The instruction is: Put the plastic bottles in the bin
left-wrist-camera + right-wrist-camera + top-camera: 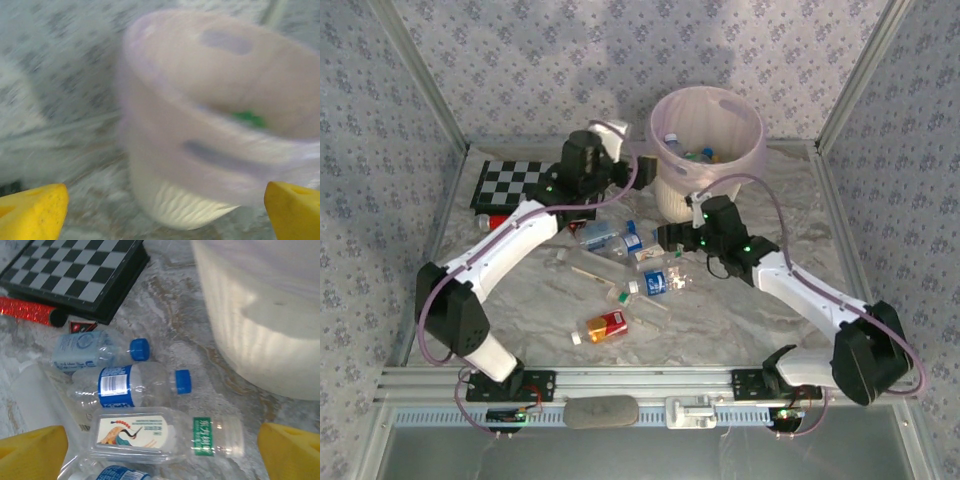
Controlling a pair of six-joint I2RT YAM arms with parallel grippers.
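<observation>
Top: bin (752,150) at the far middle of the surface (800,210), some bottles inside; more bottles (655,283) lie loose in front of it between the arms, and an orange bottle (605,325) is nearest the bases. Left tool (623,158) is up beside the bin's left wall. Right tool (670,237) is low over the loose cluster, just in front of the bin. Chessboard (515,183) and red stick (492,222) at far left, not ours. Left wrist: blurred. Fingers spread wide, nothing between them, bin ahead, something green inside it. Right wrist: fingers spread wide and empty above 3 bottles lying side by side, caps toward the bin. The green-label bottle (165,435) is closest to the tool, the blue-label bottle (130,385) touches it on the far side, and 1 more lies beyond. Handling guess: they look empty, so light. Thin clear walls will dent under squeeze, and round bodies are slick and will roll. Take them across the body at the label or shoulder, not the cap. The green-label one looks flat-sided, so pinch across its narrow sides. Neighbours touch, so expect nudging.
</observation>
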